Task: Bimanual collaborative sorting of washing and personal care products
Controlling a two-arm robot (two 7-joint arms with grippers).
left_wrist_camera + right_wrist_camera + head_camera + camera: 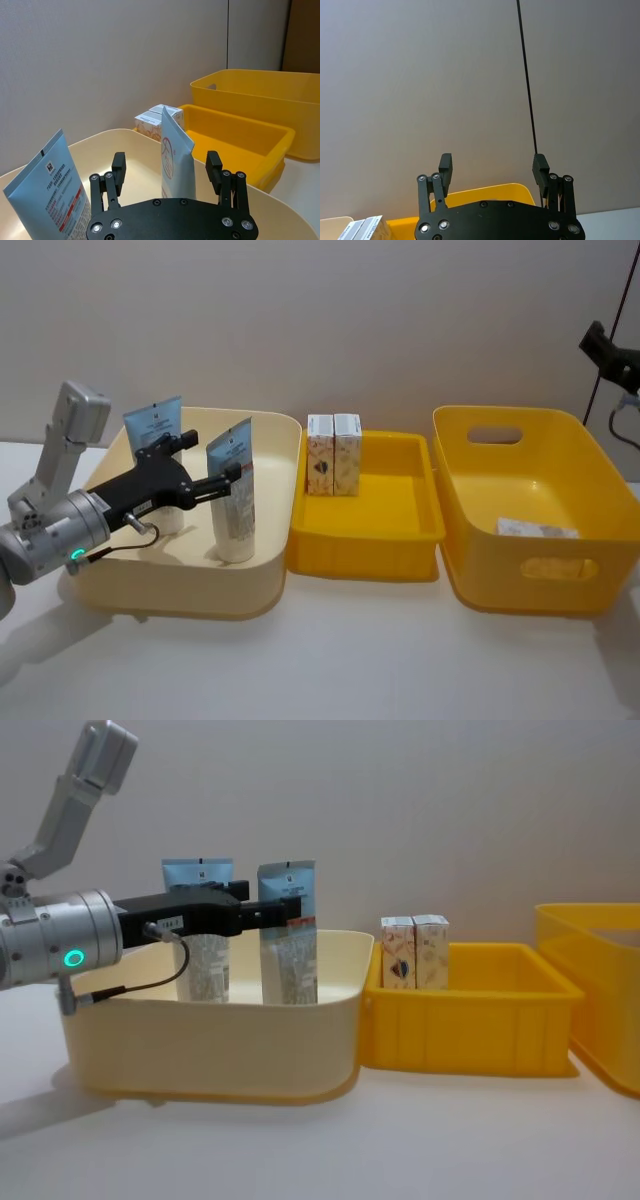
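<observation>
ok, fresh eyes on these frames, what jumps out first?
The left gripper, open, straddles the nearer light-blue tube in the cream bin on the left, a second tube behind it. Two white cartons stand side by side at the back of the middle yellow tray; another lies in the big yellow bin on the right. The right gripper is parked open, up high.

The scene is lit brightly and evenly from above by diffuse light. Soft shadows are cast on the surface [350,660] under the cream bin [180,590] and beneath the left arm [60,530]. A mild sheen is seen inside the deep yellow bin [545,490]. The wall [400,320] is darkened slightly toward the corners.
</observation>
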